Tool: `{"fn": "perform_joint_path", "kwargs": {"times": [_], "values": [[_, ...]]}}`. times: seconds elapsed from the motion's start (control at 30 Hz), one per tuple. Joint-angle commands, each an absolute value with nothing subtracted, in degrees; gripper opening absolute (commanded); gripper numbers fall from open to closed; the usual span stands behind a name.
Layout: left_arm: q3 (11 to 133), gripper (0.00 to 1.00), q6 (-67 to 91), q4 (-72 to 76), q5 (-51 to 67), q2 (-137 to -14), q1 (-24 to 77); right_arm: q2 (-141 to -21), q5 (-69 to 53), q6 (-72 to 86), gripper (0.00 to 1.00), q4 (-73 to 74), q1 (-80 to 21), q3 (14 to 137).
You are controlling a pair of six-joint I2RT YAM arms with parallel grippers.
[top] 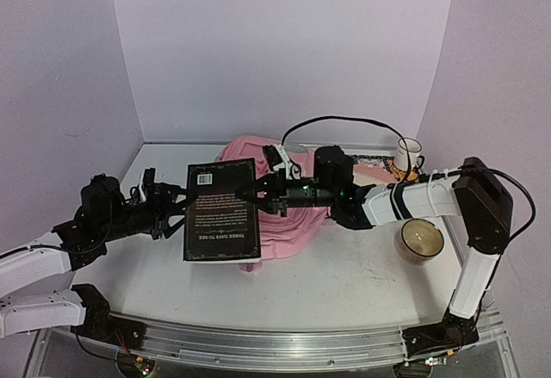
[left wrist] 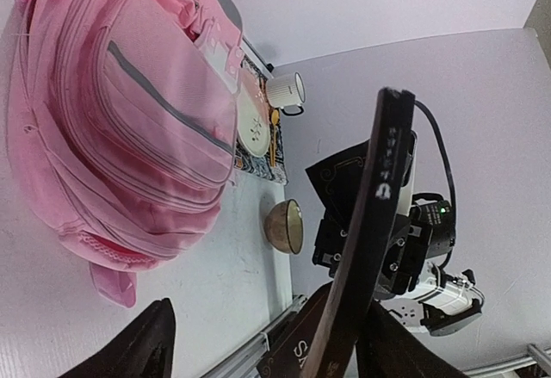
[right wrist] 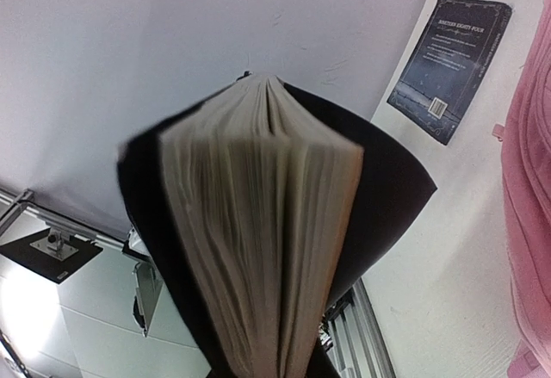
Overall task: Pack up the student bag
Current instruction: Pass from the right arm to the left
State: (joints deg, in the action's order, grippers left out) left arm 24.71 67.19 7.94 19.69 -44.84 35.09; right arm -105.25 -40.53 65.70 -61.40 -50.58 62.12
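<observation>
A white table [top: 344, 283] carries the scene, closed in behind and on both sides by plain pale lilac walls [top: 284, 51], with a metal rail [top: 284, 343] running along the near edge by the arm bases; the student bag [top: 293, 232] lies slumped at the middle back of the table, its zipped front pockets turned towards the left arm's camera; to its right lies a dark patterned mat [left wrist: 258, 171] with a pale plate [left wrist: 252, 124] on it, a white mug [top: 409, 154] stands beyond the mat near the back wall, and a round bowl [top: 420, 240] sits apart on the bare table close to the right arm; a second dark book [right wrist: 449, 68] lies flat on the table, back cover and barcode up, seen only from the right wrist; in front of the bag a black book [top: 222, 210] hangs in the air, back cover upward, hiding the bag's left part from above; the left arm reaches in low from the lower left, and the left gripper [top: 172, 208] stands at the book's left edge with its fingers [left wrist: 146, 343] spread wide, the spine passing between them unclamped; the right arm rises from its base at the lower right, bends at the elbow and stretches leftwards over the bag; the right gripper [top: 247, 192] is clamped on the book's right, page-side edge, the pages fanning towards its camera.
</observation>
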Motion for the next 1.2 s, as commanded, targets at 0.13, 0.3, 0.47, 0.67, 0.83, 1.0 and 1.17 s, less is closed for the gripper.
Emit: {"fn": "perform_joint_path", "kwargs": {"times": [0.13, 0.3, 0.47, 0.67, 0.83, 1.0, 1.17], "values": [[23.3, 0.85, 71.3, 9.5, 15.3, -44.1, 36.6, -100.9, -27.9, 73.0, 0.0, -71.3, -50.7, 60.2], [22.3, 0.86, 73.8, 9.9, 11.1, -42.6, 39.7, -101.1, -21.2, 76.2, 0.0, -73.1, -50.8, 59.0], [20.9, 0.84, 76.2, 16.1, 7.1, -45.1, 44.6, -102.1, -16.2, 80.2, 0.0, -77.4, -51.2, 58.1], [21.1, 0.8, 77.1, 24.7, 3.5, -52.1, 49.6, -103.3, -13.6, 82.7, 0.0, -79.4, -52.5, 58.6], [23.1, 0.72, 75.8, 27.9, 1.3, -55.0, 51.5, -103.3, -11.8, 83.2, 0.0, -79.7, -53.4, 57.8], [22.9, 0.64, 76.4, 31.8, 0.5, -57.0, 52.5, -103.5, -10.5, 84.5, 0.0, -81.2, -54.0, 56.2], [21.6, 0.53, 77.9, 36.3, -0.7, -57.5, 53.4, -104.5, -11.1, 85.2, 0.01, -81.9, -54.2, 55.9]]}}
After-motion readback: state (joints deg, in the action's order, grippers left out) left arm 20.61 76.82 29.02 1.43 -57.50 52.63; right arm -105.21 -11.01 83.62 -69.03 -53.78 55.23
